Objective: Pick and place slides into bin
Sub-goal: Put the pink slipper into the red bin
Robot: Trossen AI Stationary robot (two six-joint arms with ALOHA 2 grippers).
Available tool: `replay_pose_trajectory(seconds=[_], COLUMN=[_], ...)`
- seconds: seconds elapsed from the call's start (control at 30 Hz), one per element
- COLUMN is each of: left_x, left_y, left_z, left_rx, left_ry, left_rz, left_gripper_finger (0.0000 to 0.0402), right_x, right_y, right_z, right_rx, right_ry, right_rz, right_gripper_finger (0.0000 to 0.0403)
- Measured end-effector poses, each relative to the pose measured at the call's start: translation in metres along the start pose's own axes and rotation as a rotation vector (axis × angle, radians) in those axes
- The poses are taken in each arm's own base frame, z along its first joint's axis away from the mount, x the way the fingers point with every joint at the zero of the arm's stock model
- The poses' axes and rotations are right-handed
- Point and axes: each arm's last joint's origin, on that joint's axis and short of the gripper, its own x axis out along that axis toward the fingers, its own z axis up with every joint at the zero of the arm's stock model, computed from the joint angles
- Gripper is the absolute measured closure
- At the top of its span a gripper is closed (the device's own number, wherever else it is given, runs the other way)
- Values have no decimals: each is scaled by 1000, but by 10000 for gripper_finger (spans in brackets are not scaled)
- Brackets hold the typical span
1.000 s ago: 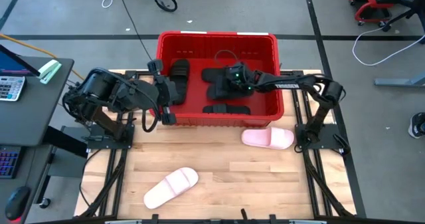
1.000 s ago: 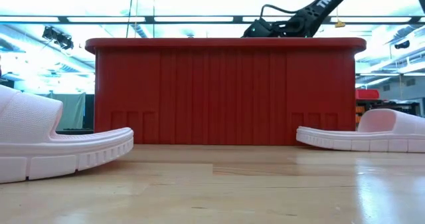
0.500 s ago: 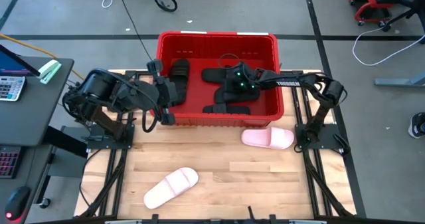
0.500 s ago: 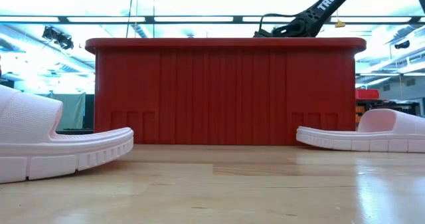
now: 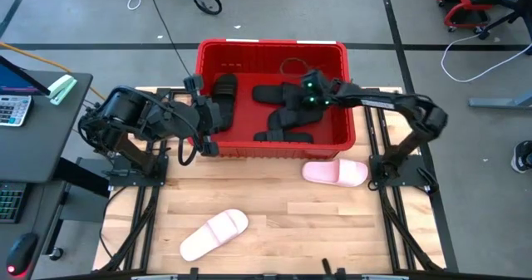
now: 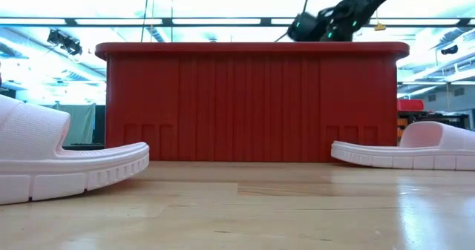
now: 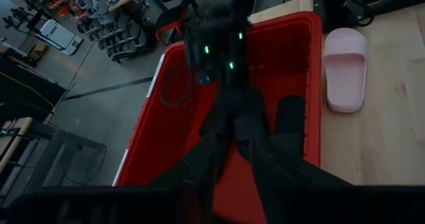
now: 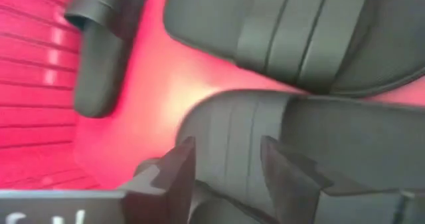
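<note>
We see our right gripper (image 5: 309, 91) raised over the red bin (image 5: 271, 48), its fingers (image 8: 174, 174) parted with nothing between them; directly beneath it lie two black slides (image 8: 285, 34), one partly overlapping the other, and neither touches the fingers; a third black slide (image 8: 98, 48) rests beside them, against the ribbed bin wall. Our left gripper (image 5: 209, 118) sits at the bin's left rim, and we judge it narrowly parted; a black slide (image 5: 224, 91) lies just ahead of it inside the bin, though we cannot tell whether the fingers touch it. Outside the bin, on the wooden table (image 5: 332, 222), one pale pink slide (image 5: 335, 173) lies near the bin's front wall, below our right arm and well apart from its gripper; the other pale pink slide (image 5: 214, 233) lies far from both grippers, toward the table's front edge.
</note>
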Motion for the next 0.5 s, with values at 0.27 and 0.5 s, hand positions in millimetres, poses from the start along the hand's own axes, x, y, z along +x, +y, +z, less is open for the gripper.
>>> replay_pose_trajectory(seconds=[0.27, 0.5], left_x=[0, 0], left_y=[0, 0], left_z=[0, 0], left_rx=[-1, -3], left_ry=[0, -1], left_rz=[0, 0], left_gripper_finger=[302, 303], right_x=[-74, -103], right_y=[3, 6], right_z=[-1, 0], right_rx=[-21, -21], right_ry=[-105, -194], right_rz=[-29, 5], right_gripper_finger=[233, 233])
